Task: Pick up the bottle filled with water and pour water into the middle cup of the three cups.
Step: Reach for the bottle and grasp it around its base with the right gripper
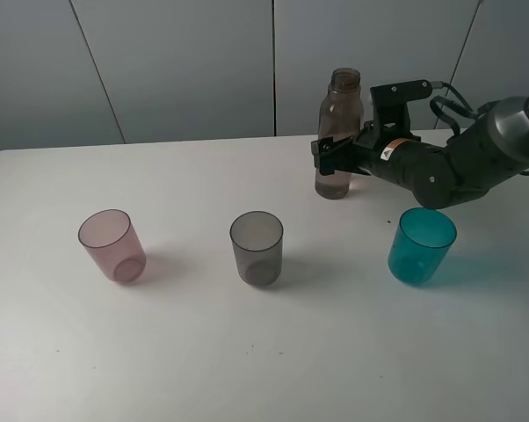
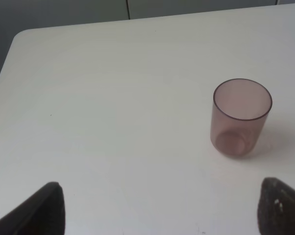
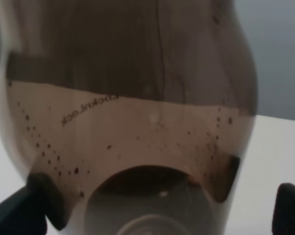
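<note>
Right gripper (image 1: 336, 156) fingers (image 3: 289, 210) spread, straddling bottle (image 1: 341, 110) low on the body; close squarely and firmly, then lift upright so nothing slops before middle cup (image 1: 256, 248).

Black arm (image 1: 440, 167) and pincer (image 1: 335, 156), orange sticker (image 1: 393, 149), looped cables (image 1: 449, 105)

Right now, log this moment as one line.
pre-grasp | right gripper: open astride tall smoky brown-grey plastic bottle, upright | smoky grey plastic middle cup: upright, unfilled | left gripper: open

Bare table (image 1: 194, 176) between middle cup (image 1: 256, 248) and bottle (image 1: 342, 110)
</note>
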